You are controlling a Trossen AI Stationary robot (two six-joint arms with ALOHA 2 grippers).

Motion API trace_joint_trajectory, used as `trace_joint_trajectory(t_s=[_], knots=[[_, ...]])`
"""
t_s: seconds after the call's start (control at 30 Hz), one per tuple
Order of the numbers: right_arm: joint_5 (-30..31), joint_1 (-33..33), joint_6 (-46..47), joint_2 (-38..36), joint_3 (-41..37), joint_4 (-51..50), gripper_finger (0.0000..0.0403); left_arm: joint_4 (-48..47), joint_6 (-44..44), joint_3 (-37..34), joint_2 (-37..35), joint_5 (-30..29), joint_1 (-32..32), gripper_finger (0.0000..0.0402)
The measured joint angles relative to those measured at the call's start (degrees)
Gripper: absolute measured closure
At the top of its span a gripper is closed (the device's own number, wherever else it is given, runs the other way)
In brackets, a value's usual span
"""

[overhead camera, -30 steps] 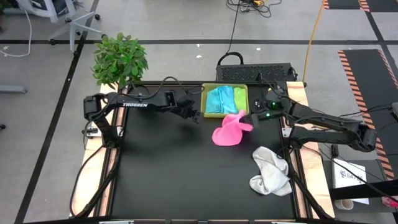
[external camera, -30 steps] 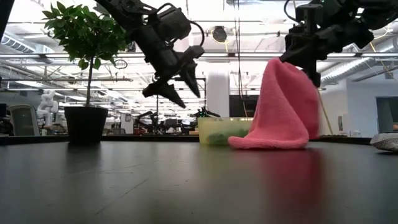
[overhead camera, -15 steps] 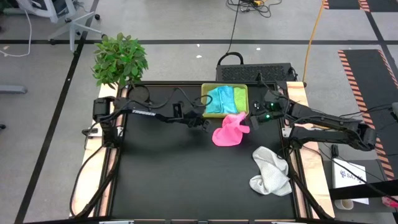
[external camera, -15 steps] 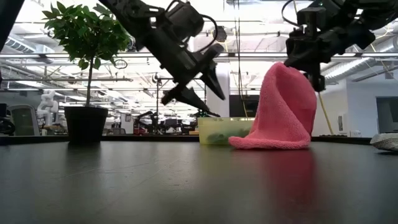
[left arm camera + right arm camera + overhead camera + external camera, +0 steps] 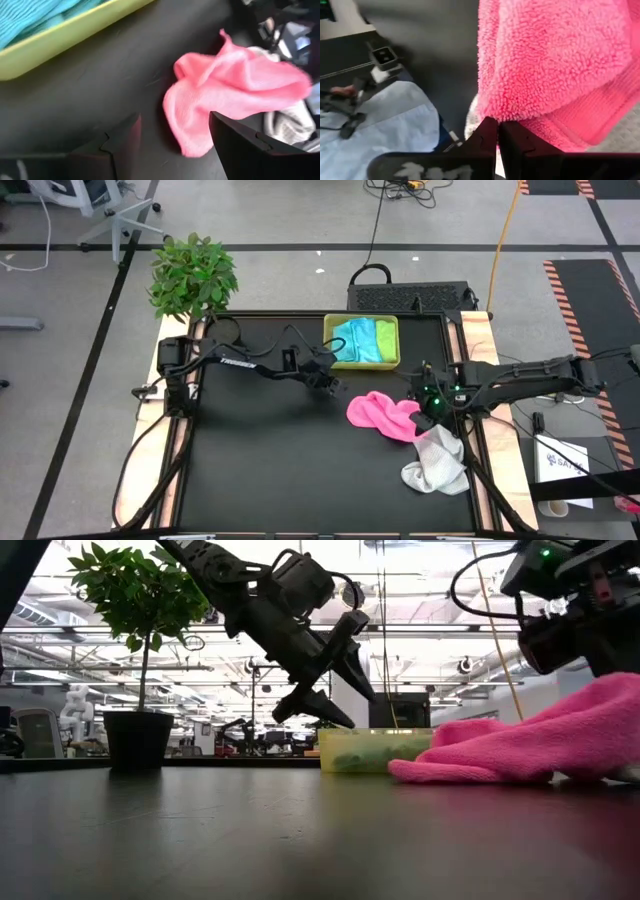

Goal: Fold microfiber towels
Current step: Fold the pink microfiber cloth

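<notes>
A pink towel (image 5: 383, 413) lies bunched on the black table right of centre, its right end in my shut right gripper (image 5: 422, 408). A white towel (image 5: 437, 462) lies crumpled just nearer, at the table's right edge. Light blue and lime green towels (image 5: 362, 338) rest in a yellow-green tray (image 5: 329, 356) at the far edge. My left gripper (image 5: 337, 384) hangs open above the table, left of the pink towel and near the tray; in its wrist view the pink towel (image 5: 230, 95) lies just beyond its fingers (image 5: 124, 142). My right gripper pinches the pink towel's right end (image 5: 506, 114) between its two fingertips (image 5: 487, 134), at a thick folded edge of more than one layer. The fingers slant down from the table's right side. That end is raised a little; the rest (image 5: 470, 755) lies slack on the table.
A potted plant (image 5: 192, 275) stands at the table's far left corner. A dark box (image 5: 410, 295) sits behind the tray. The table's left and near parts (image 5: 270, 470) are bare black surface.
My right gripper has swung down and toward the table's near right, turning as it went, and has kept hold of the pink towel. The towel, which hung tall below it, now lies low and stretched on the table. My left gripper has moved right and down toward the pink towel.
</notes>
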Motion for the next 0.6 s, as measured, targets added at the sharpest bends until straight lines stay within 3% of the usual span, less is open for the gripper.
trace_joint_trajectory(t_s=[0.17,0.3,0.43,0.6], knots=[[9.1,3.6,-0.2,2.0,0.0,-0.4,0.0403,2.3,1.7,0.0,0.0,2.1,0.0,0.0165],[14.3,3.7,0.7,6.8,0.0,10.5,0.0403,1.6,4.6,0.0,0.0,2.3,0.1,0.0165],[17.5,2.6,-1.4,13.9,0.0,33.4,0.0403,-2.5,7.9,0.0,-1.3,2.3,0.7,0.0165],[15.0,0.2,-1.0,21.9,0.8,65.8,0.0403,-13.6,13.1,0.0,-6.0,2.1,1.8,0.0165]])
